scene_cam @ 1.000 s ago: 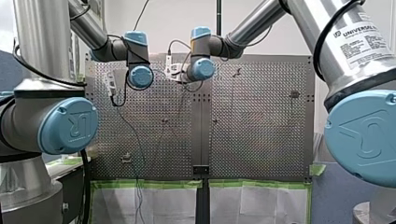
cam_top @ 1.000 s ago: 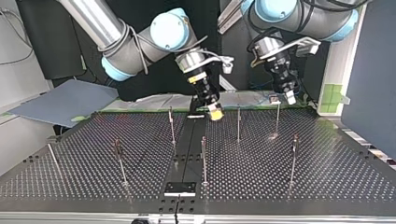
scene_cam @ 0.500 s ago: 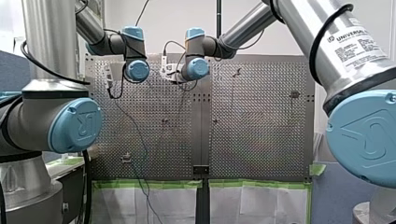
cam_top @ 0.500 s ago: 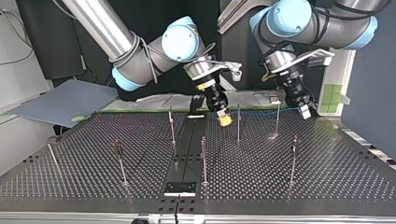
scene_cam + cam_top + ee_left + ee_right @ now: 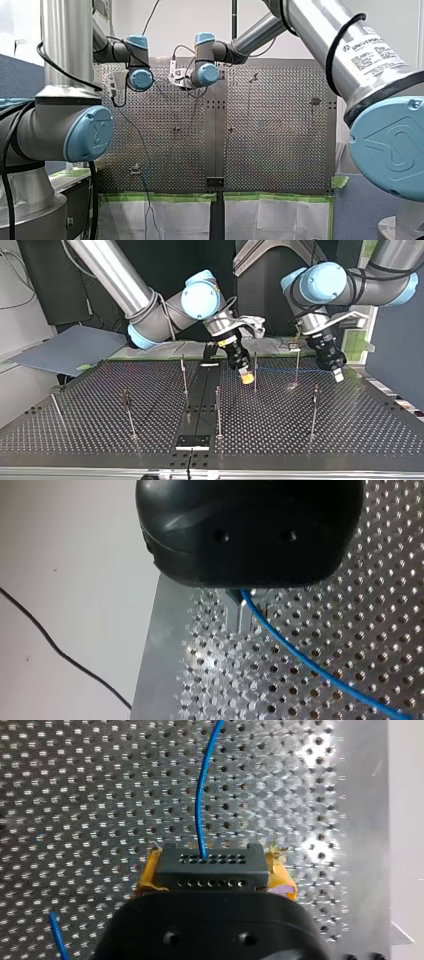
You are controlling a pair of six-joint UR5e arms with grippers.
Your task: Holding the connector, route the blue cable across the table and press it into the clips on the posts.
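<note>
Two-arm cable run, seen from across the perforated table (image 5: 100, 432): my right gripper (image 5: 245, 377) hangs low over the far half of the table, just at 9 o'clock of a thin post (image 5: 255, 371). My left gripper (image 5: 338, 374) hangs at 3 o'clock of a second post (image 5: 297, 365). The blue cable (image 5: 280, 370) is stretched nearly straight between them, its long axis running 9 to 3 o'clock. It crosses the second post's shaft below the clip at its top; contact cannot be judged.

In the right wrist view, the yellow pads (image 5: 146, 879) are clamped on the ends of the black connector (image 5: 210, 865). The connector's long axis lies 9 to 3 o'clock and its holed face points to 12. The cable leaves that face toward 12 o'clock, bending slightly to 1.

In the left wrist view, the metal fingers (image 5: 232, 617) stand narrow under the black body. The cable comes out from between them and runs off toward 4 o'clock over the holes.
</note>
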